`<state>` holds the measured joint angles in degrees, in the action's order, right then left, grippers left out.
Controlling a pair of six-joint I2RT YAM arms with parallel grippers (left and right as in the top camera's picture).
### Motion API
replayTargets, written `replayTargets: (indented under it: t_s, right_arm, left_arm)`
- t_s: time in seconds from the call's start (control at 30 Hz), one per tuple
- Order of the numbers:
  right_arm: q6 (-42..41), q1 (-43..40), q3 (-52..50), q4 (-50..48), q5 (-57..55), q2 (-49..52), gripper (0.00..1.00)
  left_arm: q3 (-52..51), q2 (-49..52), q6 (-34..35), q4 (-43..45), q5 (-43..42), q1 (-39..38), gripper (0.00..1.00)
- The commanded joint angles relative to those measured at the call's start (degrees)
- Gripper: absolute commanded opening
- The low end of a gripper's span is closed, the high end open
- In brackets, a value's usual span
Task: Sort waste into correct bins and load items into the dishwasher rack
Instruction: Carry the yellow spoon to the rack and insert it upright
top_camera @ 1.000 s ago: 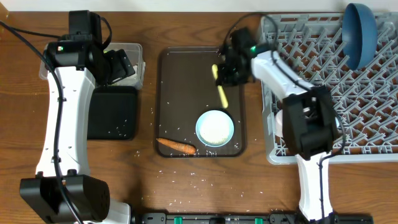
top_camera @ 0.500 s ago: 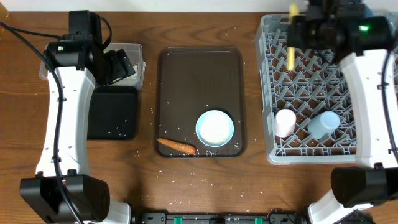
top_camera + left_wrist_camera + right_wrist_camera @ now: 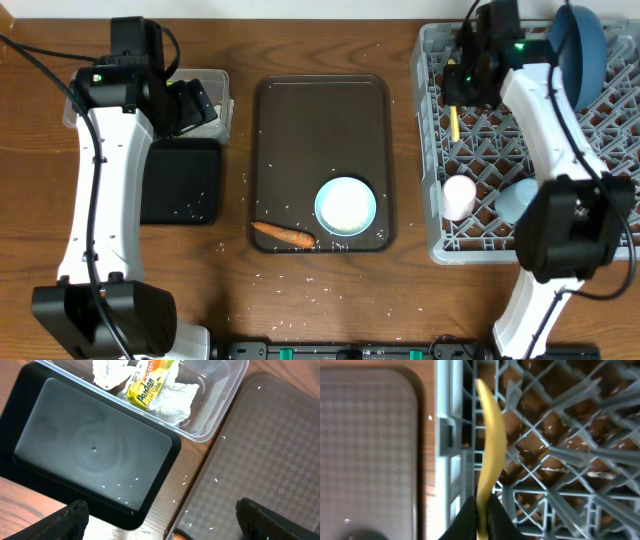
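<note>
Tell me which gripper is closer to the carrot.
Left. The left gripper, open above the clear tub, is just off the left side of the tray holding the carrot. The right gripper holds the yellow utensil over the grey rack, beyond the tray's opposite side.

Your left arm [image 3: 92, 200] is a long white shell set between bulky black joint housings. A small green light [image 3: 97, 77] glows on the upper-left housing, and a thin black cable [image 3: 28, 55] trails in from the left edge. Your right arm [image 3: 540, 110], on the right of the frame, is built the same way, with white links, black joints and a green light [image 3: 519, 45] near the top. The fingers [image 3: 70, 520] of your left gripper [image 3: 172, 522] look matte black and blunt. Your right gripper [image 3: 482, 520] has dark, tapered tips.
</note>
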<state>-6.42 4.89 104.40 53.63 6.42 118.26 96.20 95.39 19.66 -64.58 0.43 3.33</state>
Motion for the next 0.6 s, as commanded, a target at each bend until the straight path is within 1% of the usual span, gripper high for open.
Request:
replayTargets:
  t_s: [0.0, 0.07, 0.1, 0.27, 0.4, 0.5, 0.57]
  right_arm:
    - [-0.2, 0.72, 0.13, -0.52, 0.04, 0.61, 0.32]
    - [-0.2, 0.83, 0.24, -0.74, 0.04, 0.55, 0.41]
    - [-0.2, 0.81, 0.55, -0.72, 0.11, 0.33, 0.44]
    - [-0.13, 0.76, 3.15, 1.66, 4.31, -1.7, 0.48]
    - [-0.04, 0.83, 4.81, 6.75, 5.35, -6.19, 0.62]
    - [1.4, 1.53, 4.81, 9.84, 8.55, -9.86, 0.68]
    - [1.4, 2.89, 4.79, 11.45, 8.68, -11.69, 0.71]
  left_arm:
    - [0.26, -0.28, -0.07, -0.28, 0.68, 0.13, 0.96]
    - [0.26, -0.28, -0.07, -0.28, 0.68, 0.13, 0.96]
    - [0.26, -0.28, -0.07, -0.28, 0.68, 0.13, 0.96]
    - [0.26, -0.28, -0.07, -0.28, 0.68, 0.13, 0.96]
    - [0.26, -0.28, -0.07, -0.28, 0.68, 0.13, 0.96]
    - [0.26, -0.28, -0.07, -0.28, 0.68, 0.13, 0.96]
    - [0.26, -0.28, -0.07, -0.28, 0.68, 0.13, 0.96]
